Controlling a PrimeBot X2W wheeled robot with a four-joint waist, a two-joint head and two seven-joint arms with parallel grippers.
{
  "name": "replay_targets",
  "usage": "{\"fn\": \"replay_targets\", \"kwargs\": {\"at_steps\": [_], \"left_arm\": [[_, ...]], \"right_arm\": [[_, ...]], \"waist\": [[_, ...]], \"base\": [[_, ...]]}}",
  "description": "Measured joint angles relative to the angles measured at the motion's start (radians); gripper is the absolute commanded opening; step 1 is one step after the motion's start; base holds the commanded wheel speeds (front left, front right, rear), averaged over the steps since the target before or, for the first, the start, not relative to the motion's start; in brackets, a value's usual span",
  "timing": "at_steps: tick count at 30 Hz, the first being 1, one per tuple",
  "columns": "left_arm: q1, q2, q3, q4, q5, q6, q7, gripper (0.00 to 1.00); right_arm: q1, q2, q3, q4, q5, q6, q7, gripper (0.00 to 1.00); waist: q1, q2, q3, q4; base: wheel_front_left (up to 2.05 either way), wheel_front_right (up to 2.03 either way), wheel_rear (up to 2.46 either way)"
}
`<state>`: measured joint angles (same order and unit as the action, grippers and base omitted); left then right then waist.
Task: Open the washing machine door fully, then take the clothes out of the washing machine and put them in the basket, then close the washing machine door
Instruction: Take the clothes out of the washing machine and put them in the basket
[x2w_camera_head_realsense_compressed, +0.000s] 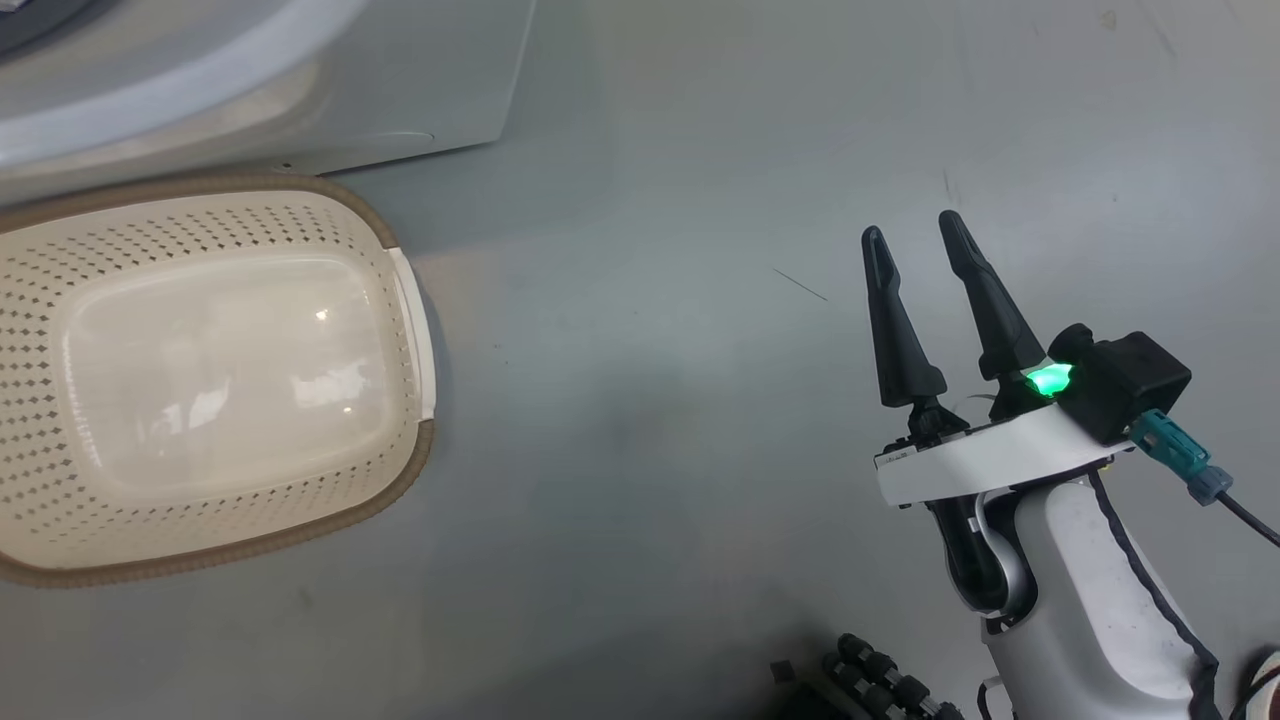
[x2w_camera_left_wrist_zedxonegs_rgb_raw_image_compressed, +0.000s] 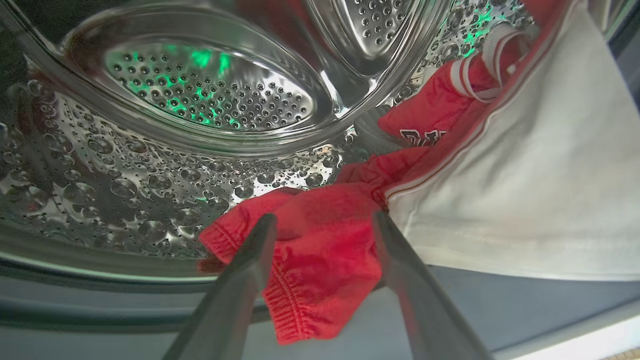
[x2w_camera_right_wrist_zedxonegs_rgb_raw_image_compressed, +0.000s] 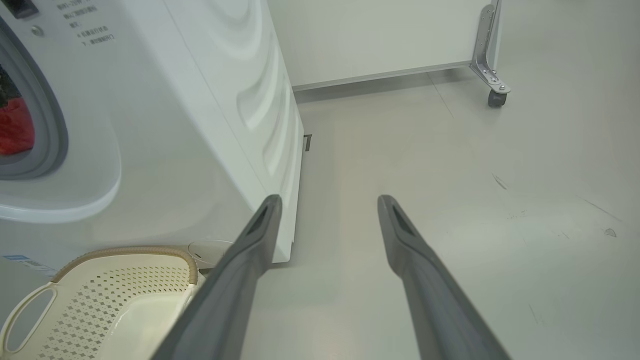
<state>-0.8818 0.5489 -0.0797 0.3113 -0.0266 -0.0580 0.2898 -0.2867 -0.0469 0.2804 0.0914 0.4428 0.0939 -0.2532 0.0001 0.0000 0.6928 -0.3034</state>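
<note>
Clothes (x2w_camera_left_wrist_zedxonegs_rgb_raw_image_compressed: 320, 250) red, white; basket (x2w_camera_head_realsense_compressed: 40, 400) cream, perforated, brown rim; washing machine (x2w_camera_right_wrist_zedxonegs_rgb_raw_image_compressed: 200, 125) white.

Glossy grey floor (x2w_camera_right_wrist_zedxonegs_rgb_raw_image_compressed: 500, 225); white panel (x2w_camera_right_wrist_zedxonegs_rgb_raw_image_compressed: 375, 35) on caster (x2w_camera_right_wrist_zedxonegs_rgb_raw_image_compressed: 495, 97).

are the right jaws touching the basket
Apart. The head view shows the open right jaws well to the side of the basket, with a wide stretch of bare floor between them.
</note>
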Motion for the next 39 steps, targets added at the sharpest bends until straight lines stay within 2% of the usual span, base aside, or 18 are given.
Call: {"fn": "replay_targets", "kwargs": {"at_steps": [9, 21, 32, 39], "left_arm": [[-0.127, 0.047, -0.022, 0.073, 0.068, 0.003, 0.082, 1.0], [-0.25, 0.075, -0.019, 0.155, 0.084, 0.009, 0.177, 1.0], [-0.346, 0.12, -0.029, 0.221, 0.14, 0.01, 0.22, 1.0], [-0.394, 0.122, -0.054, 0.258, 0.153, 0.01, 0.238, 1.0]], "right_arm": [[-0.023, 0.002, 0.011, -0.021, 0.023, -0.015, 0.0, 1.0], [-0.038, 0.002, 0.042, -0.04, 0.049, -0.026, 0.0, 1.0], [-0.055, 0.003, 0.055, -0.05, 0.05, -0.028, 0.0, 1.0], [-0.055, 0.003, 0.06, -0.051, 0.05, -0.035, 0.0, 1.0]], "waist": [[0.0, 0.0, 0.055, -0.035], [0.0, 0.0, 0.116, -0.066], [0.0, 0.0, 0.162, -0.085], [0.0, 0.0, 0.172, -0.089]], "base": [[0.0, 0.0, 0.0], [0.0, 0.0, 0.0], [0.0, 0.0, 0.0], [0.0, 0.0, 0.0]]}}
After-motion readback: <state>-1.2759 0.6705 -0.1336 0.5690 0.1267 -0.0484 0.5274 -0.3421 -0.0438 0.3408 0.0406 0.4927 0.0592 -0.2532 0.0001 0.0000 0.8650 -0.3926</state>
